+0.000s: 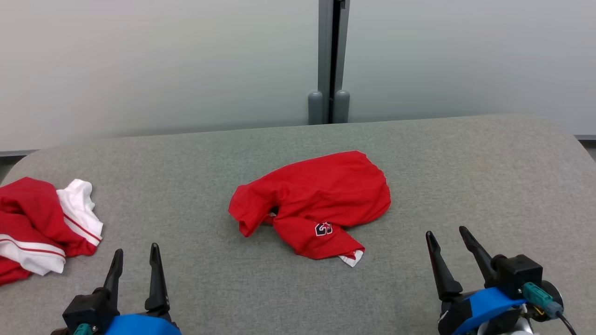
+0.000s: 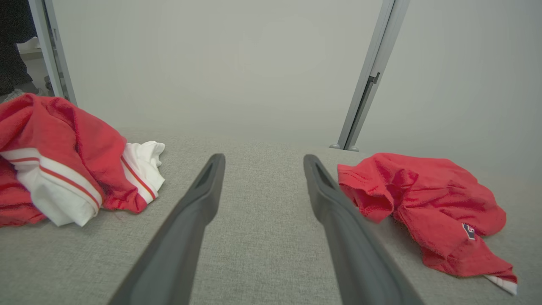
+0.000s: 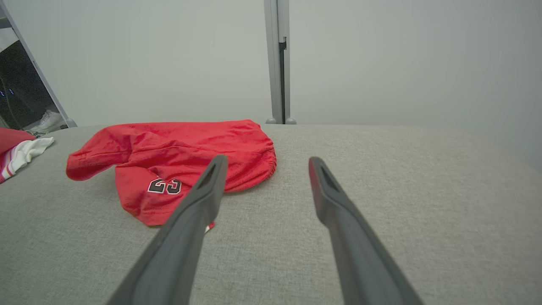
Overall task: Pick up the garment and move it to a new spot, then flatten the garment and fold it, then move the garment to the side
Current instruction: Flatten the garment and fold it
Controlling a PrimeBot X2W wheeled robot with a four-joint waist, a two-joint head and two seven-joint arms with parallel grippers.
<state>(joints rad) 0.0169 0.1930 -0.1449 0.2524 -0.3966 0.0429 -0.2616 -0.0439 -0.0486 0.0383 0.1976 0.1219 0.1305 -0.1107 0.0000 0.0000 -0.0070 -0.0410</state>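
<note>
Lying bunched at the far left edge of the grey padded table [image 1: 489, 177], a red-and-white clothing pile [image 1: 42, 223] sits near the left gripper [image 1: 135, 250], a little to its left. That gripper's fingers stand spread apart with nothing between them. At the middle, the crumpled red garment [image 1: 316, 200] rests on the table with its number patch facing up, ahead of both grippers and between them, touching neither. At the right, the right gripper [image 1: 445, 231] hovers with fingers likewise parted and empty.
</note>
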